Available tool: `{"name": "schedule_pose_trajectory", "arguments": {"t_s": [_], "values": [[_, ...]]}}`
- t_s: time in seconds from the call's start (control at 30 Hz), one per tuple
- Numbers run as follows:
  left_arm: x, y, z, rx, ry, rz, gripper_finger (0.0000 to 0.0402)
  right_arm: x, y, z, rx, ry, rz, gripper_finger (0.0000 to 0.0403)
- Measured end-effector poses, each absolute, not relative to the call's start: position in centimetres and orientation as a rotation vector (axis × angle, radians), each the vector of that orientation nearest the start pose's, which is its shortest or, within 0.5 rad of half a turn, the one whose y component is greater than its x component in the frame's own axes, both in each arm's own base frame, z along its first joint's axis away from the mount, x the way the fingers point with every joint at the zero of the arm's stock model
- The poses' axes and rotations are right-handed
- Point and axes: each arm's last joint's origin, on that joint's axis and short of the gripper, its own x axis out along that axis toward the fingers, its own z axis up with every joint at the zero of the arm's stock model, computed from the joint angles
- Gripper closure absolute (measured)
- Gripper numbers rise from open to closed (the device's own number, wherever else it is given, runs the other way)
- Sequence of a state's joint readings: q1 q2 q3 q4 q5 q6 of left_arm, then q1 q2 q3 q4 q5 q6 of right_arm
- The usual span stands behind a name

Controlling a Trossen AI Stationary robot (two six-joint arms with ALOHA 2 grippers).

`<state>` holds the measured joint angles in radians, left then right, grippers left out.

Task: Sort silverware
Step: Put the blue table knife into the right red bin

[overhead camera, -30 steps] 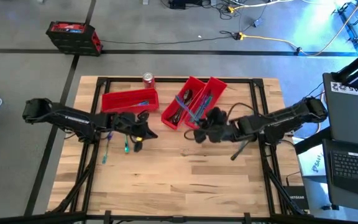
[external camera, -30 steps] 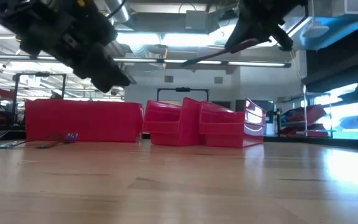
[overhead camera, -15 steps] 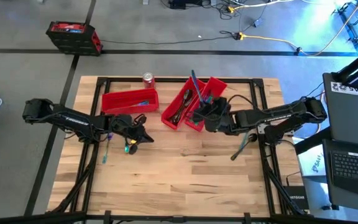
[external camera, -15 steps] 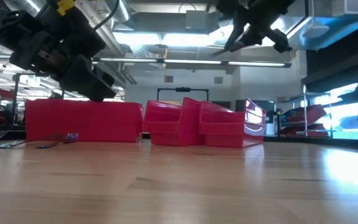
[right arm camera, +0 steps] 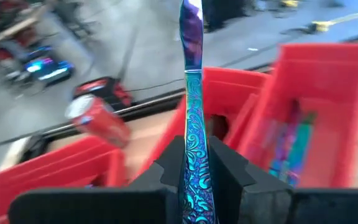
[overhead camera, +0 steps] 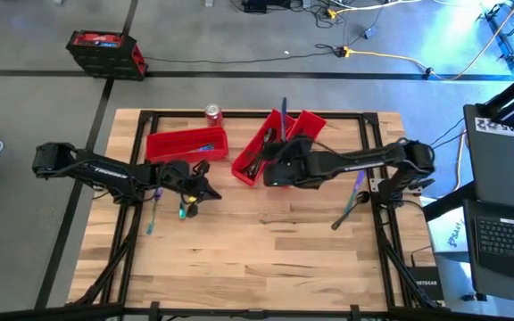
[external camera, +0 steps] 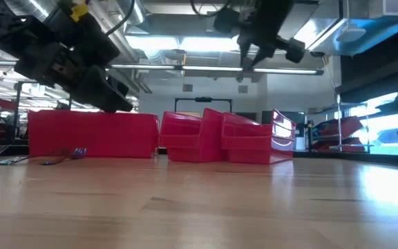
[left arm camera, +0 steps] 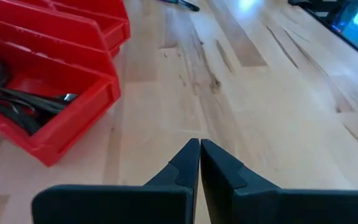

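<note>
My right gripper (overhead camera: 279, 168) is shut on an iridescent blue-purple knife (right arm camera: 191, 74) and hovers over the near ends of two tilted red bins (overhead camera: 261, 147). One bin holds dark spoons (left arm camera: 17, 99), the other colourful pieces (right arm camera: 291, 143). My left gripper (left arm camera: 199, 163) is shut on nothing and hangs above the table at the left (overhead camera: 199, 189). Next to it, loose silverware (overhead camera: 154, 212) lies flat on the wood near a third red bin (overhead camera: 186, 143). My right gripper pinches the knife's patterned handle (right arm camera: 194, 163) between its two fingers. The knife runs along the fingers and sticks out past their tips, with its blade (right arm camera: 191, 25) toward the table's far edge. It is lifted clear above the bins.
A red soda can (overhead camera: 212, 113) stands at the far edge beside the left bin. A slender dark piece (overhead camera: 348, 207) lies on the table at the right. Bare wood spans the near half of the table (overhead camera: 257, 259).
My right gripper has gone toward the table's left and far edge, over the tilted bins, and has rolled its wrist. The knife has swung from slanting across to pointing at the far edge. My left gripper has sunk a little.
</note>
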<state>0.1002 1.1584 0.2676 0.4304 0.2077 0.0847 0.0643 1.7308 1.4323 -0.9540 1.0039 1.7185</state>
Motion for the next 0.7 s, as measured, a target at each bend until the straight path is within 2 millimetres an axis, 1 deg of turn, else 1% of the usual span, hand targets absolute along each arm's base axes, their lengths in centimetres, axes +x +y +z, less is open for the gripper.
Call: {"name": "schedule_pose_trajectory", "arguments": {"t_s": [0.1,0.33,0.47,0.53,0.7], "values": [[20.0,1.6,15.0,0.023,0.449,-0.121,0.0401,34.0,-0.2,26.3,0.843,0.100,-1.455,0.0373],[20.0,1.7,15.0,0.055,0.448,-0.123,0.0401,34.9,0.2,23.2,0.905,0.147,-1.537,0.0373],[20.0,1.7,15.0,0.054,0.449,-0.124,0.0401,34.6,-0.3,21.4,0.931,0.183,-1.656,0.0373],[20.0,1.7,15.0,0.054,0.450,-0.124,0.0402,34.7,-0.6,20.9,0.935,0.204,-1.676,0.0373],[20.0,1.7,15.0,0.054,0.451,-0.124,0.0401,34.6,-1.5,20.6,0.911,0.209,-1.716,0.0373]]}}
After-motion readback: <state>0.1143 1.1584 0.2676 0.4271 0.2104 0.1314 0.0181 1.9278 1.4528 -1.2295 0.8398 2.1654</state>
